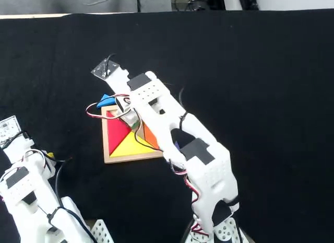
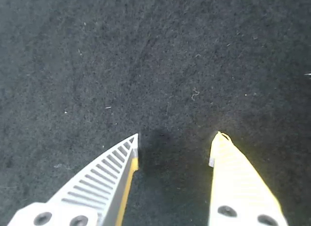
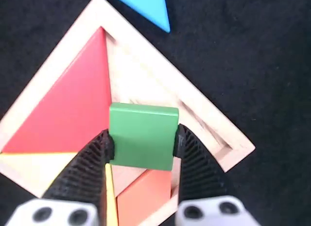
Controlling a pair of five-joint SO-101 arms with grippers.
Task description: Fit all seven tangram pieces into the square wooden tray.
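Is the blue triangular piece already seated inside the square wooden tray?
No, the blue triangular piece lies on the black cloth just outside the square wooden tray's corner.

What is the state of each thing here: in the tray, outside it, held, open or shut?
wooden tray, partly filled
red triangle, in the tray
yellow triangle, in the tray
orange piece, in the tray
green square, held over the tray
blue triangle, outside the tray
left gripper, jaws open, empty
right gripper, jaws shut on the green square
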